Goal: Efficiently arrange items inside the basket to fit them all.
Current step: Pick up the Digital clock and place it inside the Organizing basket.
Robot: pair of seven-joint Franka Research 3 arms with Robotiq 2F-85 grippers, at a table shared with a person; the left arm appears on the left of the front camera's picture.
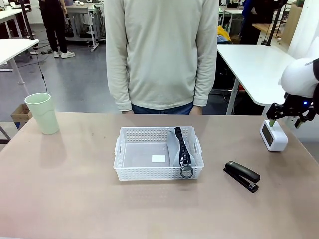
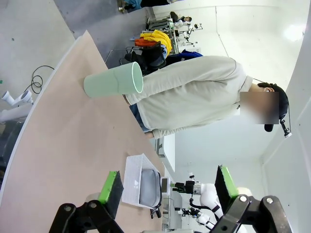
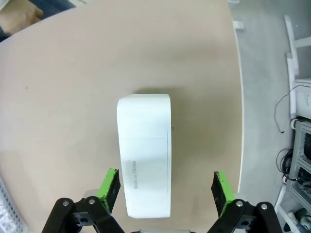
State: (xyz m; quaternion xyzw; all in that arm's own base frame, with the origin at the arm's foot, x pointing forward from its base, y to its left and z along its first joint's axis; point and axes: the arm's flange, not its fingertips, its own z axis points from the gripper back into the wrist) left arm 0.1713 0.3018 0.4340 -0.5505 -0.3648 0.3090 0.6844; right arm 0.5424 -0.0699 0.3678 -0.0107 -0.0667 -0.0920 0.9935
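White perforated plastic basket (image 1: 149,130) sits mid-table, with the grey zip pouch (image 1: 172,149) inside at its right end. The right gripper (image 3: 165,187) hovers spread above the small white box (image 3: 145,150); the left gripper (image 2: 167,187) gapes too. Outside lie the black stapler (image 1: 241,175) and pale green cup (image 1: 42,113).

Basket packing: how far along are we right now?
Done: the grey zip pouch lies in the basket, at its right. In hand: the right gripper hangs open over the small white box, not gripping it. Left: that box, the black stapler and the pale green cup are all on the table outside the basket.
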